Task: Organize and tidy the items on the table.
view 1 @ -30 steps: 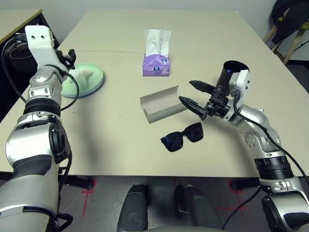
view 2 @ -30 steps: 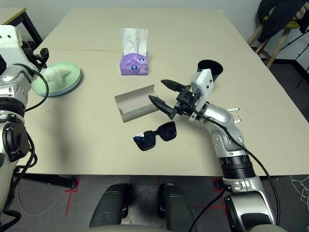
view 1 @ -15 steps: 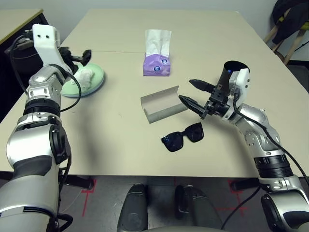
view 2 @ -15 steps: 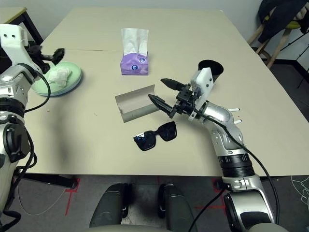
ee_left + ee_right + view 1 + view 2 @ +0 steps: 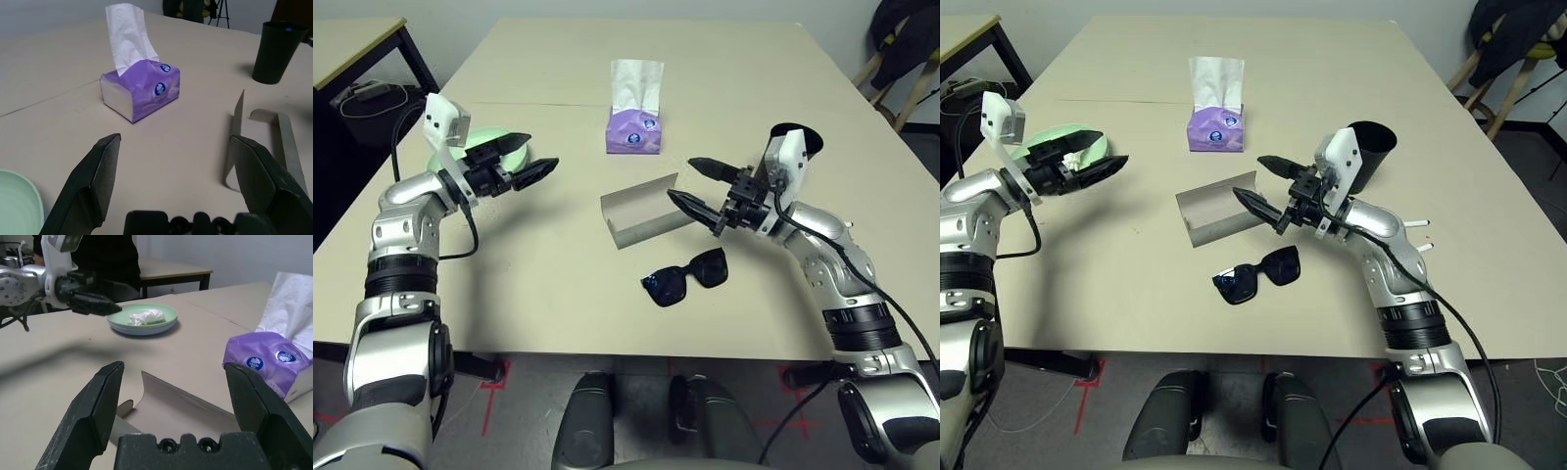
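Beige table (image 5: 558,284) (seam across); dark side table (image 5: 171,274) behind.

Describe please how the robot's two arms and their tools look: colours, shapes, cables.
Both arms are silver metal segments joined by black ribbed collars, with black cables looping alongside. Each wrist carries a white block. The left tool and the right tool each have two black, pointed fingers on a black base.

Matt beige table (image 5: 558,274), glossy black sunglasses (image 5: 683,278), seemingly soft paper tissue (image 5: 144,316)
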